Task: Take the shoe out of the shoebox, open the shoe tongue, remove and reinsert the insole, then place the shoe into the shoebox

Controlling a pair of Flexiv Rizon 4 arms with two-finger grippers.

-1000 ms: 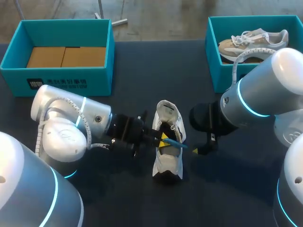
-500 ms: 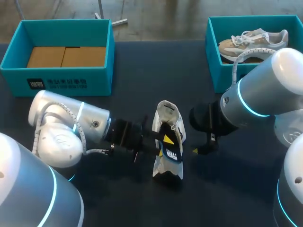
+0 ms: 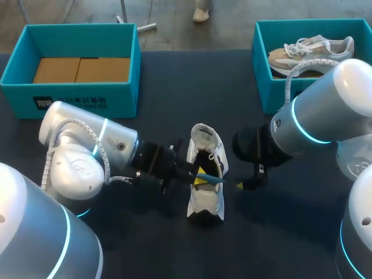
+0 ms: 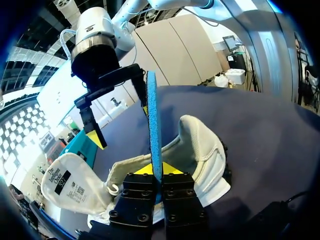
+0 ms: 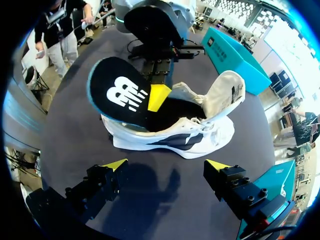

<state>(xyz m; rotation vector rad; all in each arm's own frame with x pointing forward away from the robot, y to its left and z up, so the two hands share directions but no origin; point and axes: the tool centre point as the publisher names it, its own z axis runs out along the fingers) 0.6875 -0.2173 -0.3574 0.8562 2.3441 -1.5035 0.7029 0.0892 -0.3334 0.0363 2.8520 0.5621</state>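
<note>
Insole [image 4: 152,125] pinched in left gripper [image 4: 156,169] over the shoe [image 3: 204,200], right gripper [image 5: 166,164] spread wide beside it. Two shoes, two boxes [image 3: 75,96], one insole.

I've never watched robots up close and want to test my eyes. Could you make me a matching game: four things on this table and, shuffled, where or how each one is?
Things:
1. insole
2. white shoe
3. beige shoe
4. right arm's jaws

Places or states:
A. open, holding nothing
B. inside the teal box at the table's far right
C. pinched in the left arm's jaws
D. resting on the table between the two arms

Pairs: 1-C, 2-D, 3-B, 4-A
</note>
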